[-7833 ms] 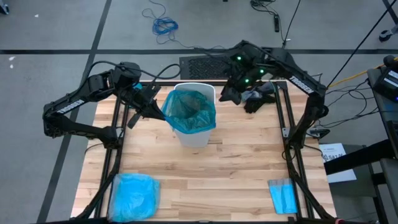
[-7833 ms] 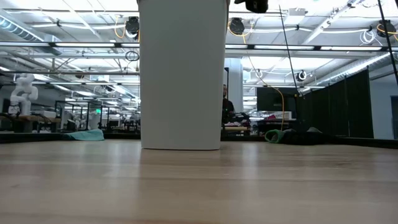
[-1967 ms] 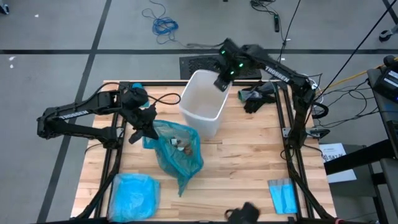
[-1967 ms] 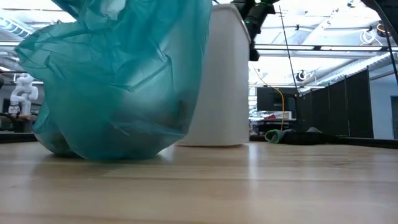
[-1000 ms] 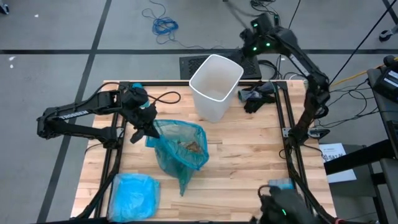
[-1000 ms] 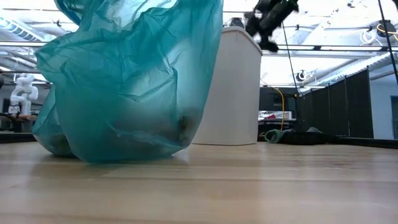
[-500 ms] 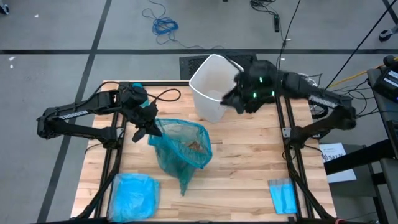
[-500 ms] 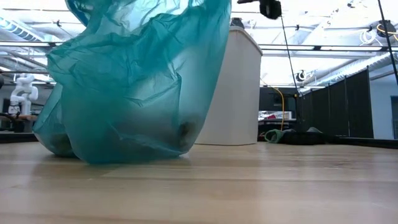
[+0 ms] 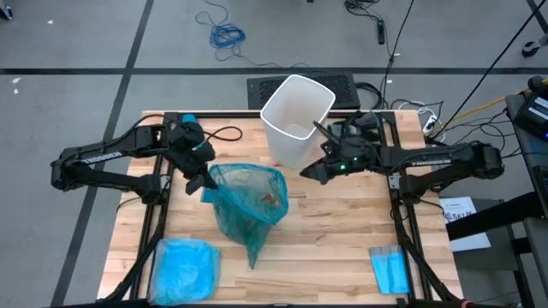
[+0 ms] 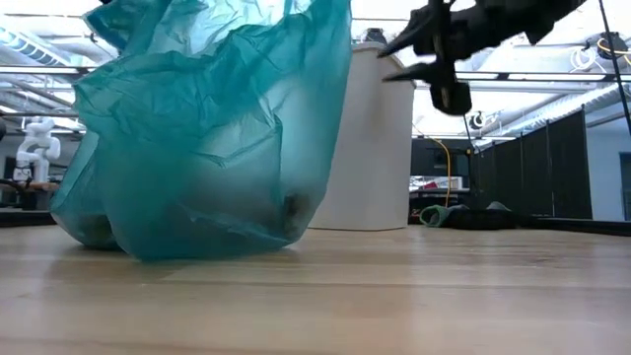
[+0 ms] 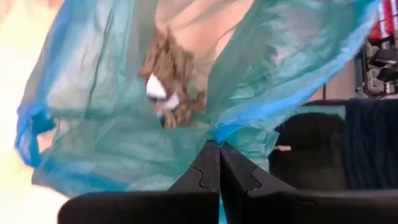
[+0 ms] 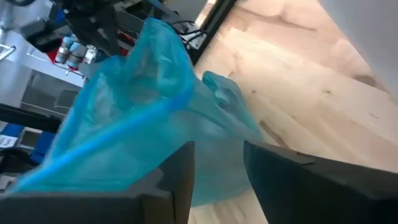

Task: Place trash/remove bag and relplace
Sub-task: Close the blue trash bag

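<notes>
The right gripper has swung down from above the white bin, fingers parted and empty; the left gripper pinches the teal bag rim beside it; the right should approach the opposite rim slowly.

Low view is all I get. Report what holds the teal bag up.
Observer: The left gripper, with its fingers shut on the rim of the bag.
Operator: Say what is inside it.
Observer: Trash: brown paper wads and a white scrap, lying loose in the bag.
Operator: Check the bin's inside.
Observer: The white bin has no liner in it, and its inside is bare.
</notes>
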You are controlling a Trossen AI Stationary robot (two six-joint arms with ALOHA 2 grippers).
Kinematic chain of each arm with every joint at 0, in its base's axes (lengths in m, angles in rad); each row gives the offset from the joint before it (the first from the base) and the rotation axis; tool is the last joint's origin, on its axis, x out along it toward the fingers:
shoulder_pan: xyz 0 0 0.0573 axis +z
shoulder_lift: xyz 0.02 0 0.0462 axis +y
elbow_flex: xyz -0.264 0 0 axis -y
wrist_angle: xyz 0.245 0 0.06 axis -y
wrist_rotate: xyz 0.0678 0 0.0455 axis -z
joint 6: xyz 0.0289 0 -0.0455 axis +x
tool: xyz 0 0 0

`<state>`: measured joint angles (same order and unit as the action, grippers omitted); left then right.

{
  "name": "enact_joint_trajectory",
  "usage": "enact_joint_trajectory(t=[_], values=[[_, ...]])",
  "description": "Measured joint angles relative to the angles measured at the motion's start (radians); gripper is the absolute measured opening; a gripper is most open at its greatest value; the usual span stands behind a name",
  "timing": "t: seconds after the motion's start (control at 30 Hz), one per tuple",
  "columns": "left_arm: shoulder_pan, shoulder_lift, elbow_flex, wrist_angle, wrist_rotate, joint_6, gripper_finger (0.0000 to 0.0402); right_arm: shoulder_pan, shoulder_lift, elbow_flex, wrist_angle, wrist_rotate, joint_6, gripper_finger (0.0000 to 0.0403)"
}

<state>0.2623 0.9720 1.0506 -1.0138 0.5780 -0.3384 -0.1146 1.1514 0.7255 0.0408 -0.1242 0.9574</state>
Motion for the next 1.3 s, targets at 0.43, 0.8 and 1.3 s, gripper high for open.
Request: enact_joint_trajectory(t=[0.43,0.8,1.3], values=[[0.000,0.017,-0.026,0.012,-0.082,-0.075,0.0000,0.033,0.298,0.008,0.552,-0.118,-0.072,0.0039],[0.000,0.020,-0.026,0.011,-0.114,-0.074,0.0000,0.061,0.523,0.308,0.336,-0.452,-0.281,0.0001],[-0.001,0.023,-0.026,0.006,-0.127,-0.064,0.0000,0.101,0.681,0.396,0.322,-0.455,-0.199,0.0000]])
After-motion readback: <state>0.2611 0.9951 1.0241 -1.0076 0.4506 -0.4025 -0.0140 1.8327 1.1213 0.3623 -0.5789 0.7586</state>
